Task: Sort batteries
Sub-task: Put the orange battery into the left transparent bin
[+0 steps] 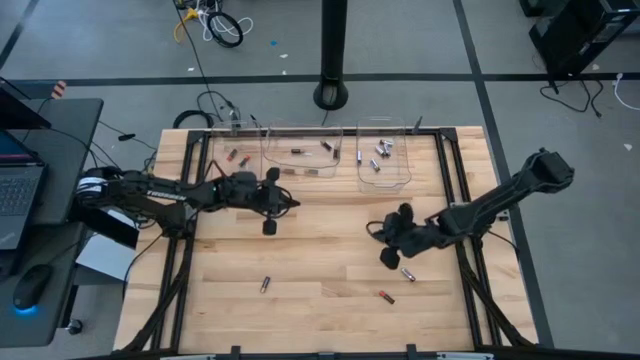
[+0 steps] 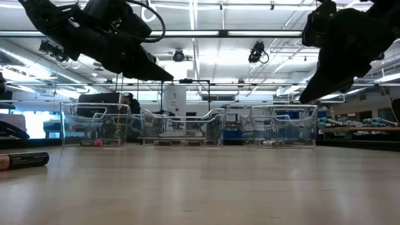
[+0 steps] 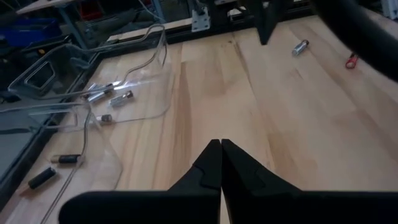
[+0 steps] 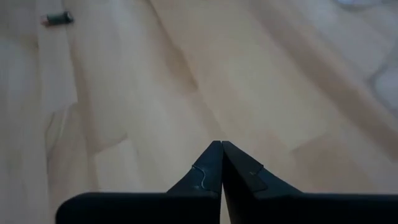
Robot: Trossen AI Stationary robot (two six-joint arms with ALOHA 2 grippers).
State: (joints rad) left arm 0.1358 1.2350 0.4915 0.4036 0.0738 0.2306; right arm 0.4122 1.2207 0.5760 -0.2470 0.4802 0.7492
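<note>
My left gripper [image 3: 221,144] hangs pinched shut, empty, near the clear plastic bins [image 1: 383,175]; right gripper [image 4: 221,145] shut too, empty, above bare wooden table [image 1: 320,260].

The high view looks straight down on the whole bench [image 1: 320,260]. The low view sits at bench-top height, facing level across it to the clear bins [image 2: 181,128] along the far edge, which both views share. The right wrist view looks closely down on the wood; the left looks out across the table.
</note>
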